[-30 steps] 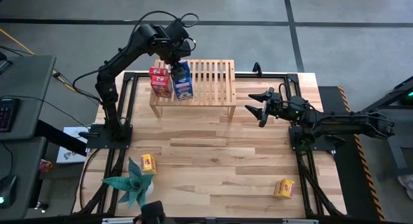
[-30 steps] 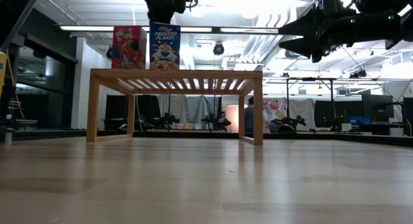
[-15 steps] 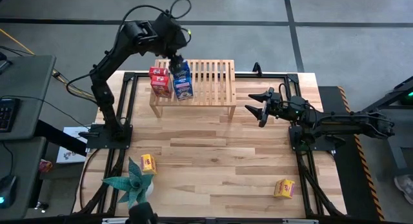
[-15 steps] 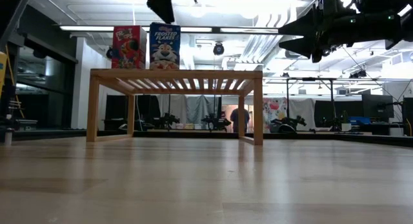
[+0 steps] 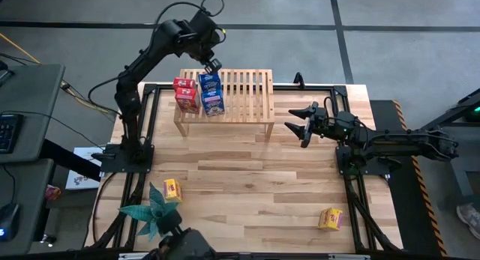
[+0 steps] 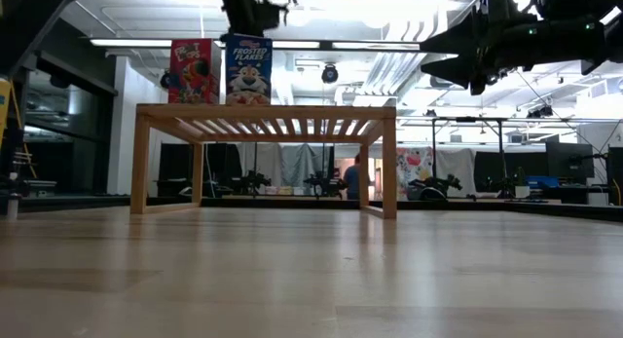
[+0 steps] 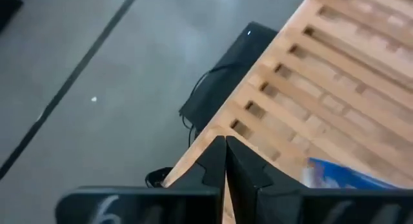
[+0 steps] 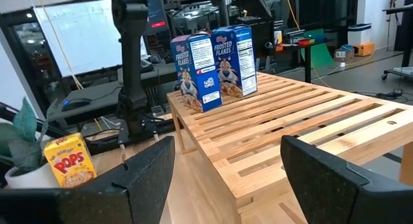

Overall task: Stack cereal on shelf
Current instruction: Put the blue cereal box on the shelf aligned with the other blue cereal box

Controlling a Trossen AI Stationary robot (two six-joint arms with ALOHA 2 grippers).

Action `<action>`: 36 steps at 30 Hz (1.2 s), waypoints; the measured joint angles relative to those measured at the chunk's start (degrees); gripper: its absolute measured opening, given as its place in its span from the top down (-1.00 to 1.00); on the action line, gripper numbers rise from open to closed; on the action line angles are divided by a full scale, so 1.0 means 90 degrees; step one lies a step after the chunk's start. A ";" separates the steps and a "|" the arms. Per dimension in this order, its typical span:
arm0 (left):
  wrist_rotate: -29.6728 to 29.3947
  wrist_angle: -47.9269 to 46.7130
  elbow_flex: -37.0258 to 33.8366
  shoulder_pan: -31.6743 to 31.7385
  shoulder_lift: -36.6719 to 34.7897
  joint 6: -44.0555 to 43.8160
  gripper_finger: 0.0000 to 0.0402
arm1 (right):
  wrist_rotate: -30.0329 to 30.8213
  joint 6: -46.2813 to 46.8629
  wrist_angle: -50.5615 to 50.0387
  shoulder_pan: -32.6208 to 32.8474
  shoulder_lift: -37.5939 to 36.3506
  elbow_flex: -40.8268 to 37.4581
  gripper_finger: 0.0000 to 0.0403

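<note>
Two red cereal boxes (image 5: 185,94) and two blue ones (image 5: 212,94) stand upright on the left end of the light-wood shelf (image 5: 244,95); in the low view one red box (image 6: 195,71) and one blue box (image 6: 249,69) show on its top. My left gripper (image 5: 212,64) is shut with nothing between its fingers. It hangs above the shelf's far edge (image 7: 258,114), just beyond the far blue box (image 7: 342,175). To the shelf's right, my right gripper (image 5: 303,127) waits open and level, facing the shelf (image 8: 290,121) and the blue boxes (image 8: 216,62).
One yellow cereal box (image 5: 172,189) lies on the table near the left front, by a teal spiky plant (image 5: 150,213). Another yellow box (image 5: 330,218) lies at the right front. The shelf's right part is bare slats. A person stands in the room far behind the table (image 6: 350,177).
My left gripper has risen off the far blue box and drawn back toward the table's far edge, rolling a little, and its fingers have come together. The boxes stand as before.
</note>
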 joint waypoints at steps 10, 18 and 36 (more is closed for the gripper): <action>0.1131 -0.0386 -0.0002 0.0192 0.0506 0.0719 1.00 | 0.0003 -0.0060 -0.0014 0.0001 0.0001 0.0000 -0.37; 0.1285 -0.0396 0.0001 0.0252 0.0849 0.0831 1.00 | 0.0005 -0.0060 -0.0019 0.0001 -0.0001 0.0000 -0.37; 0.1763 -0.0901 0.0002 0.0408 0.0799 0.0922 1.00 | 0.0009 -0.0060 -0.0019 -0.0001 -0.0001 0.0000 -0.37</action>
